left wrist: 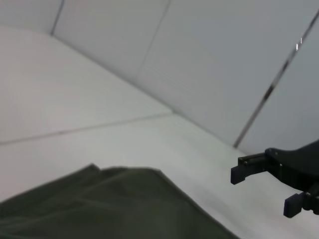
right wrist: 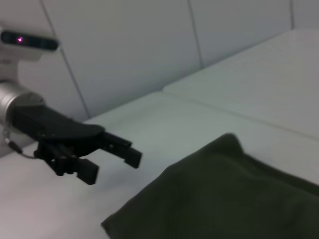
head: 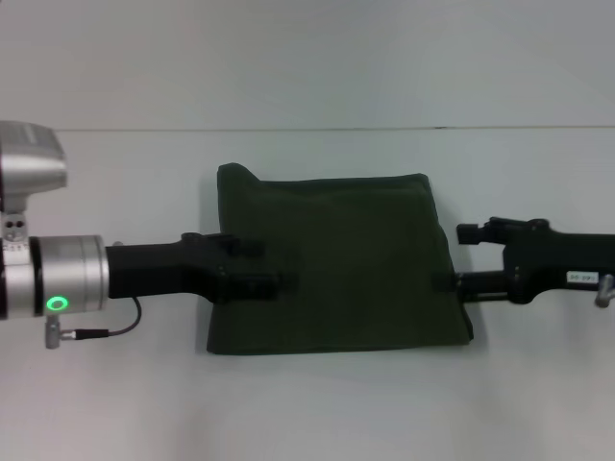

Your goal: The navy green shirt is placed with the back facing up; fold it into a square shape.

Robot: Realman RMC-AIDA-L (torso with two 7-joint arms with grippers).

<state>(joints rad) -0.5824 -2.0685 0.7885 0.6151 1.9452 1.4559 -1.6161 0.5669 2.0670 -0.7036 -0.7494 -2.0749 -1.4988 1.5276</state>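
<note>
1. Nearest the head camera we see the left arm's silver wrist with a green light at the left edge of the frame, and its black left gripper (head: 274, 269) reaching toward the middle.
2. We see the navy green shirt (head: 336, 264) in the centre of the head view, folded into a roughly rectangular block on the white table (head: 307, 403). One small corner of cloth sticks up at its upper left.
3. From the head view, the left gripper lies over the shirt's left edge, about halfway down that edge.
4. In the right wrist view the same left gripper (right wrist: 112, 158) shows in the lower left of the frame. Its fingers (right wrist: 123, 150) stand apart with nothing between them, and they are clear of the shirt (right wrist: 224, 199) in the lower right.
5. We see the right gripper (head: 463, 259) at the right of the head view, just beside the shirt's right edge.
6. In the left wrist view the right gripper (left wrist: 262, 190) appears at the lower right. Its two fingers (left wrist: 244, 172) are spread with an open gap and hold nothing.
7. That view shows the shirt (left wrist: 109, 206) along the bottom left of the frame, lying flat on the table (left wrist: 75, 99).
</note>
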